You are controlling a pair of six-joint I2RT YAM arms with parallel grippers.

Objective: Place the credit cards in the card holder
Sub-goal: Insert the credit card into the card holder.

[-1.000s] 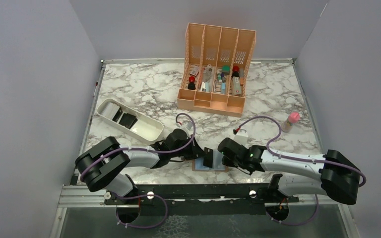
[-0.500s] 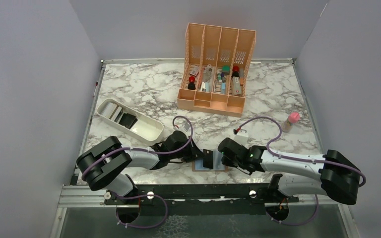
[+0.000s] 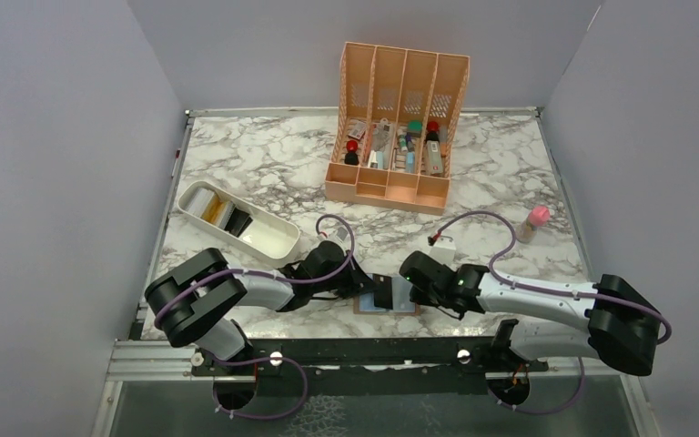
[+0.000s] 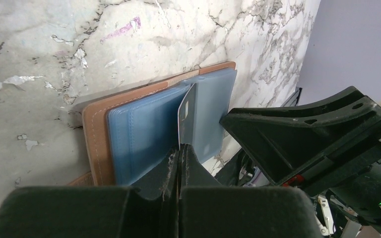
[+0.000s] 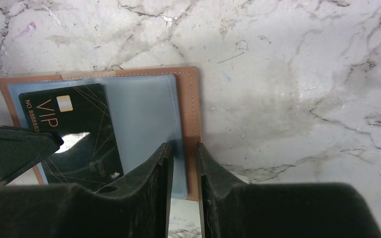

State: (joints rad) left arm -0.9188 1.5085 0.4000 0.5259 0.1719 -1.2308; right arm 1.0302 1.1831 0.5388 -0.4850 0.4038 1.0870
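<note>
While the left gripper [image 4: 179, 153] pinches a black VIP card [image 5: 74, 134] edgewise over the open card holder [image 5: 144, 114], the right gripper [image 5: 183, 147] crowds its right edge, its grip unclear. A white tray [image 3: 273, 238] and a peach organizer [image 3: 396, 118] stand beyond.

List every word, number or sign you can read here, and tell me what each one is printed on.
"VIP": gold letters on the black card at the open card holder.
"NO: 8888883": gold, along that card's edge; any further digits are covered.
Small gold print lower on the card: too small to read.
Labels on the items in the peach organizer: too small to read.
</note>
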